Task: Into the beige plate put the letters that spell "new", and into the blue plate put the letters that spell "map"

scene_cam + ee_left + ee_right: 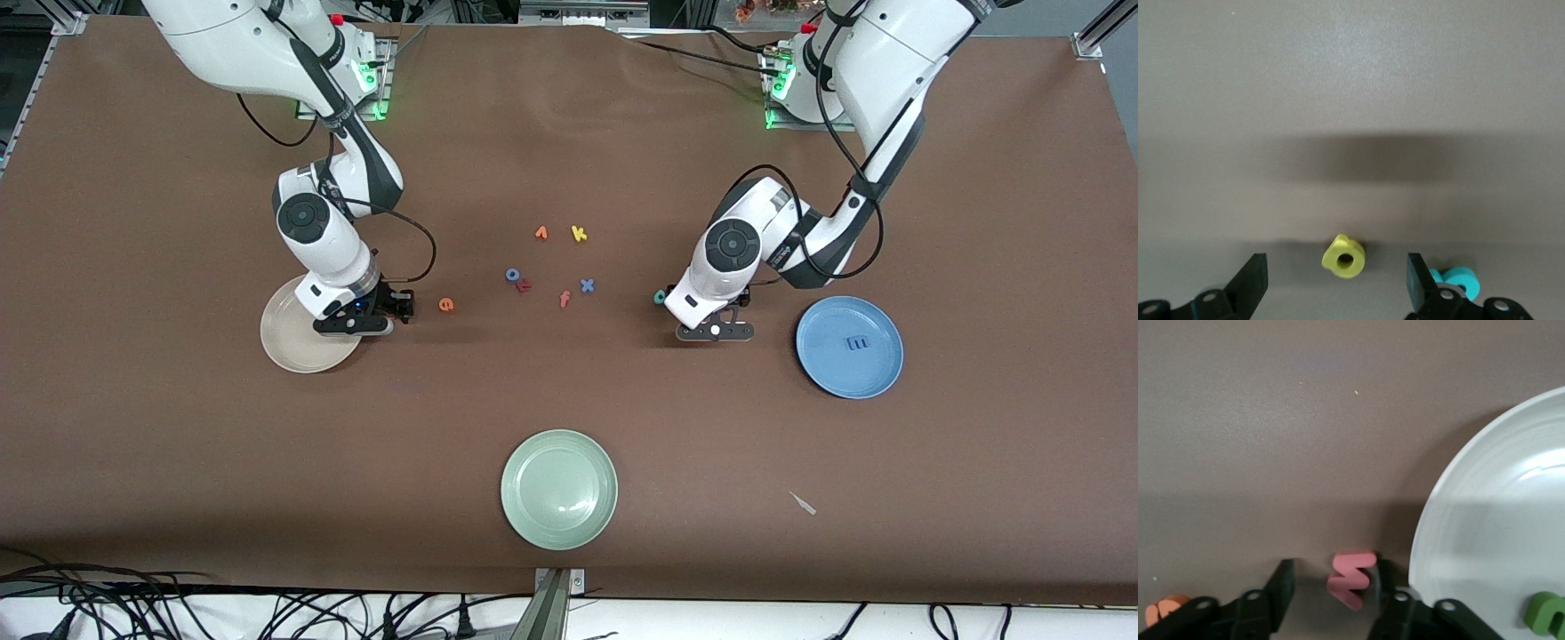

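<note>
1. While both arms worked low over the brown-covered tabletop [569,418], the left gripper [1336,283] straddled the small yellow foam letter p [1343,257] lying flat between spread fingers, not yet touched; jaws released.
2. Right gripper [1333,595] bracketed the pink-red foam letter w [1352,577]. One finger looked to be against it, the other stood clear, so no firm grip: jaws still apart.
3. Handling, as a judgement: the letters seemed light, soft and springy, hardly fragile. Being thin and flat, they would want a pinch low across the outer edges, near the tabletop; a high or skewed squeeze could flip one out.
4. Round cream-beige plate [289,342] sat toward the right arm's end, just beside the w. Right wrist view showed the green foam letter n [1546,613] already on it.
5. Round mid-blue plate [849,347], toward the left arm's end, carried the blue foam letter m [857,343].
6. Teal foam letter a [1457,279] lay just beside the left gripper's finger; orange foam letter e [446,304] lay on the cloth near the right gripper.
7. Front view hid p, w and n under the arms; only the wrist views gave them. Only the front view gave the blue plate whole, plus the pale green plate [559,489] near the tabletop's front edge.
</note>
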`<act>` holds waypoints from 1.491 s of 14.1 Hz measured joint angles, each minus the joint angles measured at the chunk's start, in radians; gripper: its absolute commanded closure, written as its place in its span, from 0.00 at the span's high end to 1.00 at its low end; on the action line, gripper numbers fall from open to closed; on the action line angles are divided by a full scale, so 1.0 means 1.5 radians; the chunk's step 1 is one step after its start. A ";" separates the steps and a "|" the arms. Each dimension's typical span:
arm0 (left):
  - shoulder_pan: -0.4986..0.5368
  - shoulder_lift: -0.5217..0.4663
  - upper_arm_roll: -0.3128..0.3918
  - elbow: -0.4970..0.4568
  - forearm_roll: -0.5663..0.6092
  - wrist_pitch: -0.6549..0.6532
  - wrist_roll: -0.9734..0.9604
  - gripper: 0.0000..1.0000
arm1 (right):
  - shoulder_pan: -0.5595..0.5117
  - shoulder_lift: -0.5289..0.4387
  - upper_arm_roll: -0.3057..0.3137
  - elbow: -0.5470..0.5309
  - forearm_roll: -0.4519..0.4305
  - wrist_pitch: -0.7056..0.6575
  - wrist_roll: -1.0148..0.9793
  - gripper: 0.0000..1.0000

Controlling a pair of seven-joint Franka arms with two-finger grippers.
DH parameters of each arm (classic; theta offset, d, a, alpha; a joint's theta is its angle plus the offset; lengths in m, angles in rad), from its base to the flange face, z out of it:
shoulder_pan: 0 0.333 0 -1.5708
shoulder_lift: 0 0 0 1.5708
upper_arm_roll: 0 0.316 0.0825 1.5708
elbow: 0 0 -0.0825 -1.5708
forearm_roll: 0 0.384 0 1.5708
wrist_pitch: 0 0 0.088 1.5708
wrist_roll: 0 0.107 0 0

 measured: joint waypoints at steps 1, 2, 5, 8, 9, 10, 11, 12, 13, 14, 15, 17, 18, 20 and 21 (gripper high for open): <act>0.003 0.003 0.001 -0.010 0.000 0.024 0.000 0.83 | 0.000 0.000 0.000 -0.003 0.000 0.004 0.000 0.36; 0.006 0.006 0.002 -0.020 0.000 0.041 -0.001 0.80 | 0.000 0.000 0.000 -0.005 0.000 0.007 0.000 0.29; 0.016 0.009 0.002 -0.030 0.000 0.059 -0.001 0.65 | 0.000 -0.002 -0.003 -0.005 0.000 0.009 0.000 0.19; 0.017 0.008 -0.001 -0.030 0.000 0.061 -0.002 0.64 | 0.000 -0.003 -0.002 -0.005 0.000 0.009 0.000 0.19; 0.017 0.008 -0.002 -0.030 0.000 0.061 -0.002 0.64 | 0.001 -0.005 -0.001 -0.002 0.000 0.005 0.000 0.19; 0.017 0.008 -0.003 -0.030 0.000 0.061 -0.002 0.64 | 0.002 -0.010 0.000 0.004 0.000 -0.009 0.000 0.19; 0.017 0.008 -0.005 -0.030 0.000 0.061 -0.003 0.64 | 0.003 -0.017 0.001 0.014 0.000 -0.034 0.000 0.19; 0.017 0.008 -0.007 -0.031 0.000 0.060 -0.004 0.63 | 0.004 -0.027 0.001 0.026 0.000 -0.064 -0.002 0.19; 0.018 0.008 -0.010 -0.033 0.000 0.060 -0.006 0.56 | 0.004 -0.038 0.001 0.037 -0.001 -0.092 -0.005 0.19; 0.018 0.008 -0.013 -0.033 0.000 0.060 -0.009 0.50 | 0.004 -0.048 0.000 0.046 -0.001 -0.114 -0.014 0.19; 0.018 0.008 -0.014 -0.034 0.000 0.060 -0.010 0.35 | 0.004 -0.056 -0.003 0.050 -0.002 -0.126 -0.029 0.20; 0.019 0.004 -0.018 -0.034 -0.001 0.060 -0.011 0.12 | 0.004 -0.065 -0.030 0.050 -0.002 -0.136 -0.083 0.21; 0.019 0.003 -0.020 -0.034 -0.001 0.059 -0.011 0.03 | 0.003 -0.065 -0.049 0.049 -0.002 -0.138 -0.112 0.22; 0.019 0.003 -0.021 -0.034 -0.001 0.059 -0.010 0.00 | -0.001 -0.065 -0.073 0.045 -0.002 -0.139 -0.148 0.26; 0.019 0.002 -0.021 -0.034 -0.001 0.057 -0.010 0.00 | -0.001 -0.066 -0.080 0.041 -0.002 -0.139 -0.155 0.34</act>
